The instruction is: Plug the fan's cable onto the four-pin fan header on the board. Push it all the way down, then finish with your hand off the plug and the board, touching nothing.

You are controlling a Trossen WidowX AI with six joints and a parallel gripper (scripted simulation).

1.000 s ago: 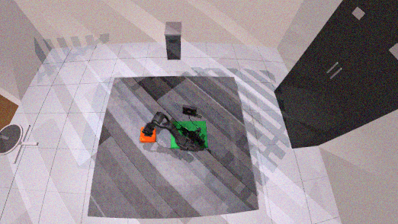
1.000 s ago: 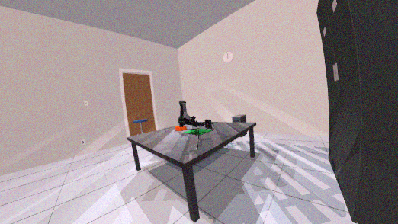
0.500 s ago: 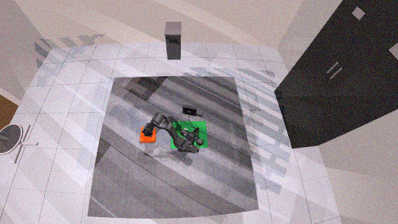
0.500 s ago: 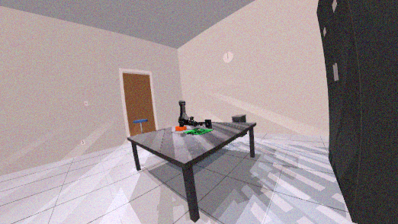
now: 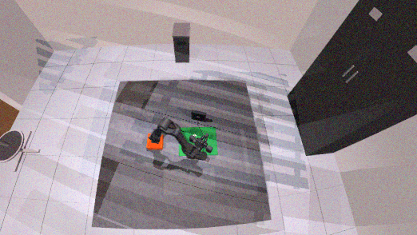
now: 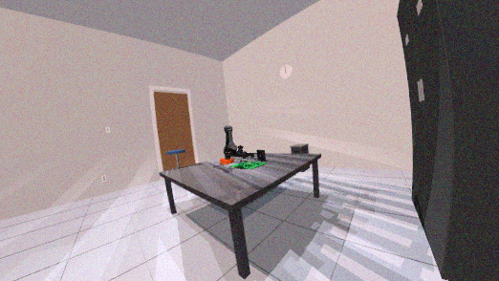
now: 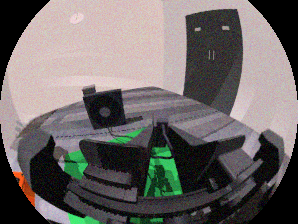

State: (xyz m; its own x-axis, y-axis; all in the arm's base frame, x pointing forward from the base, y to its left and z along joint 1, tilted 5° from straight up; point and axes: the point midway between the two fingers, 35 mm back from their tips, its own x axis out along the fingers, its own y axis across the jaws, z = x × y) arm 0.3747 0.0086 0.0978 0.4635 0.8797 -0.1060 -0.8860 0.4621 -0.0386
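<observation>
Dark streaked table [image 5: 180, 204] [image 6: 203, 181] [image 7: 155, 100] beneath the hand, green board [image 5: 212, 132] [image 6: 255, 165] [image 7: 75, 170] below it, gripper [image 5: 206, 137] [image 6: 252, 154] [image 7: 160, 127] clamped on the cable's small dark plug [image 7: 161, 120], black fan [image 5: 197, 116] [image 6: 261, 155] [image 7: 104, 108] beyond its fingertips, seating in the header too small to tell.

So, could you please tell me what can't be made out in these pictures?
- Four-pin header: not discernible on the green board in any view.
- Plug: in the wrist view, dark and blurred between the gripper's fingertips.
- Gripper tips, exterior view: too small.
</observation>
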